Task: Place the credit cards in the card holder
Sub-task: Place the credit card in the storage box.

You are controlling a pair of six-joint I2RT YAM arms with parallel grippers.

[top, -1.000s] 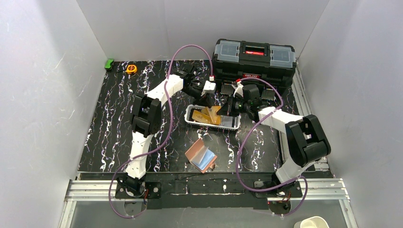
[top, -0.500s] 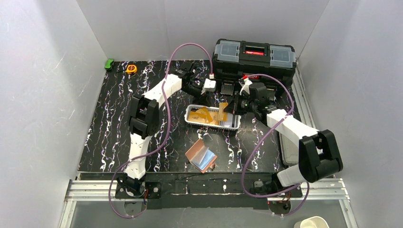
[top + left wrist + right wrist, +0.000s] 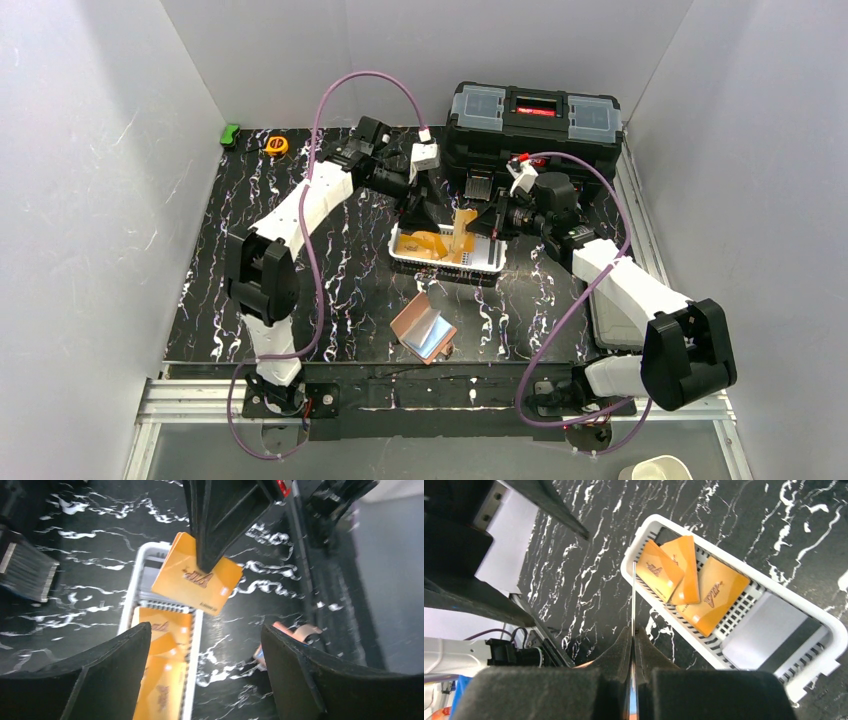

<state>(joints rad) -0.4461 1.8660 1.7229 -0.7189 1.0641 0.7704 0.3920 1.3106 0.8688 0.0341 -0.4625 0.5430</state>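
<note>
Right pincer (image 3: 633,630) clamped on an orange card (image 3: 180,586), left pincer (image 3: 205,627) apart: I'm mid-transfer and must next carry it near to the card holder (image 3: 422,330).

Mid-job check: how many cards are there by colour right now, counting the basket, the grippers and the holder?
Orange cards: 4, three in the white basket, one in the right gripper
Pale grey card: 1, in the basket
Light blue card: 1, on the open card holder
Total: 6 in view
</note>
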